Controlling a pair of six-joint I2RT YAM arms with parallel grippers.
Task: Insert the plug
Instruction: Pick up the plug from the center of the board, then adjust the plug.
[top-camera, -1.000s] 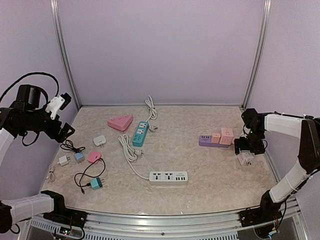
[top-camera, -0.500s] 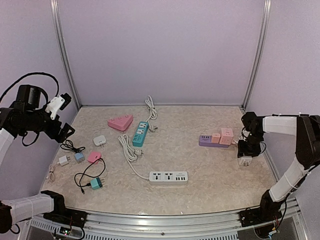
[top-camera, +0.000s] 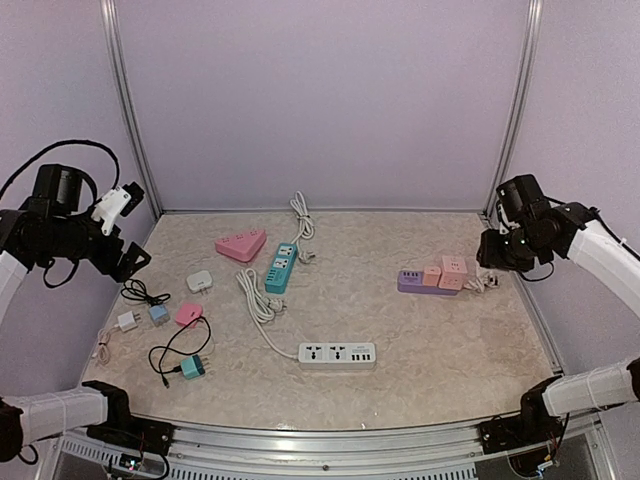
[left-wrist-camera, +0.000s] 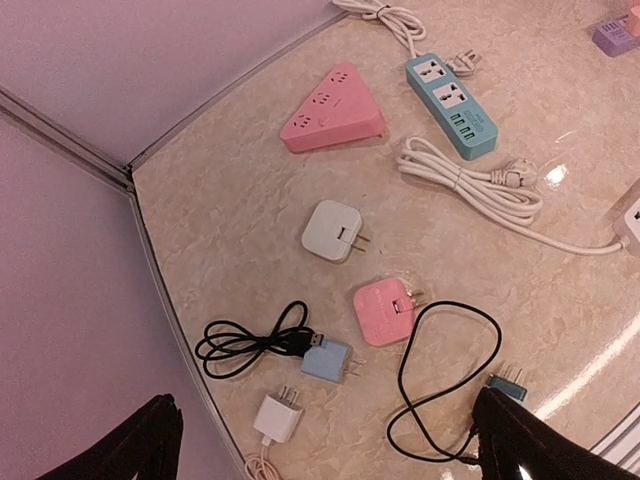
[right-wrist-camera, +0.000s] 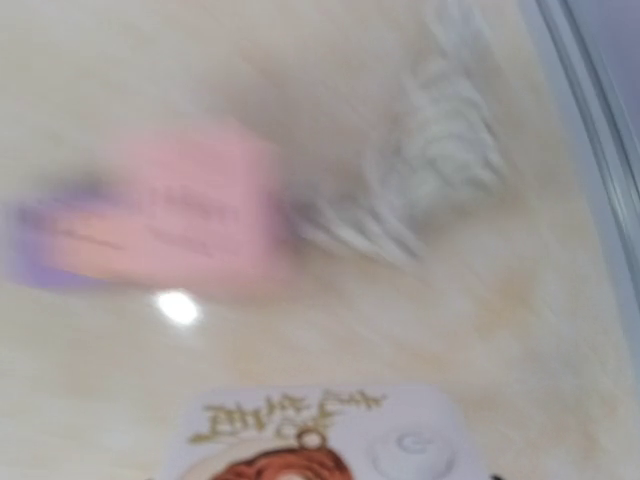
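The right gripper (top-camera: 498, 250) holds the white plug (right-wrist-camera: 320, 440) above the tabletop (top-camera: 450, 360) at 3 o'clock, near the purple-pink socket block (top-camera: 432, 278). It looks light, rigid and glossy, probably slippery, so best gripped on its flat sides. The left gripper (left-wrist-camera: 325, 400) gapes wide.

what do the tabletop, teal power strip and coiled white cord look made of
Tabletop: polished stone or marble-print laminate; beige veining, bright glare.
Teal power strip: likely smooth moulded plastic; even colour, rounded corners.
Coiled white cord: probably rubbery sheathing; it bends in soft loops.
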